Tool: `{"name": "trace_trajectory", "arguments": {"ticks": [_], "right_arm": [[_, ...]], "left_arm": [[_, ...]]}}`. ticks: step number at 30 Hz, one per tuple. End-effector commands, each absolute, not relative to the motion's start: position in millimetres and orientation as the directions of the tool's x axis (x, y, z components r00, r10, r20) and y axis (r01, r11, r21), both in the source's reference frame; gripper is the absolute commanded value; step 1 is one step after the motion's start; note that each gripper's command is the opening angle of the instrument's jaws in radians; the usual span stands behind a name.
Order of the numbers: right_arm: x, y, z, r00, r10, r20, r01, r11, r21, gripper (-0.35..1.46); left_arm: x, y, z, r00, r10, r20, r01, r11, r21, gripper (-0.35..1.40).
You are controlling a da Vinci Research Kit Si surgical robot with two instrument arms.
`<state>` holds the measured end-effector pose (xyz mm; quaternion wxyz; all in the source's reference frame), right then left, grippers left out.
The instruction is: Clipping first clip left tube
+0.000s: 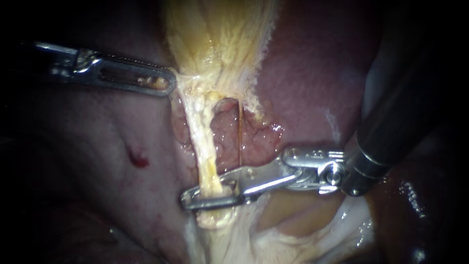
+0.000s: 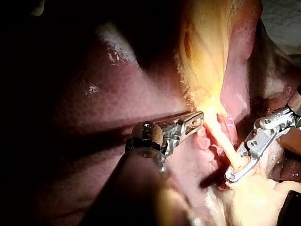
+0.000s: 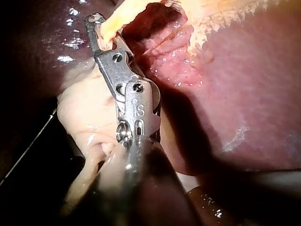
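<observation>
The left tube (image 1: 204, 146), a thick pale yellow strand, runs down from the gallbladder (image 1: 220, 34). My right instrument (image 1: 191, 200) comes in from the right, and its two slender jaws close around the tube's lower part, one on each side. The right wrist view shows the same grip, with the right instrument's (image 3: 96, 23) tips past the tube (image 3: 117, 16). My left instrument (image 1: 166, 84) has long slotted jaws, shut on the gallbladder's lower edge at the upper left. In the left wrist view my left instrument (image 2: 197, 118) holds that yellow tissue, with my right instrument (image 2: 233, 175) beyond it.
A thin reddish right tube (image 1: 240, 134) runs parallel to the left tube over raw pink tissue. Dark red liver (image 1: 312, 73) surrounds the field. A small blood spot (image 1: 139, 160) lies on the liver at left. Pale fatty tissue (image 1: 273, 239) lies below the right instrument's jaws.
</observation>
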<state>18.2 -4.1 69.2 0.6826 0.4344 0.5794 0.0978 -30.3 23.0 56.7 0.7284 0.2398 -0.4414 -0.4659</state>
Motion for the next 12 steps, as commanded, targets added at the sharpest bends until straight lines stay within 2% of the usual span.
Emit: {"name": "trace_trajectory", "arguments": {"ticks": [1, 12], "right_arm": [[18.2, -4.1, 69.2, 0.309, 0.637, -0.706, 0.369, 0.604, 0.707, -0.35], [18.1, -4.0, 69.4, 0.310, 0.637, -0.706, 0.369, 0.604, 0.706, -0.35]], "left_arm": [[-30.3, 23.0, 56.7, 0.176, -0.890, 0.420, 0.467, 0.451, 0.760, -0.35], [-30.3, 23.0, 56.7, 0.176, -0.890, 0.420, 0.467, 0.451, 0.761, -0.35]]}}
